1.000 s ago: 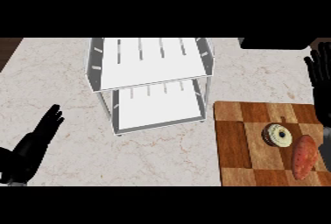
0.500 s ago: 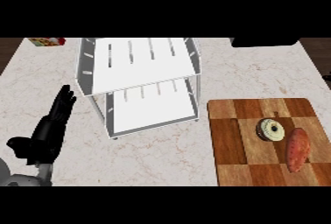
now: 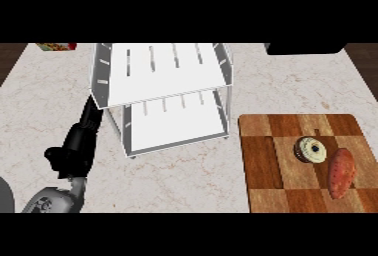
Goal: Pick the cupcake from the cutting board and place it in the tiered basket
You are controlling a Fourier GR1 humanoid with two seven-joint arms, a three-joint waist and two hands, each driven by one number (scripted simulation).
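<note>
Straight fingers extend from the black left hand [image 3: 76,145]; the round white-frosted cupcake [image 3: 311,149] with a dark centre lies on the brown checkered wooden cutting board [image 3: 275,170].

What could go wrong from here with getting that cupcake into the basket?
The cupcake sits right beside the sweet potato on the cutting board, so a grasp could nudge or catch the potato too. The left hand, fingers straight, lies close against the tiered basket and might bump its frame. The right hand is out of view, so its approach can't be judged.
</note>
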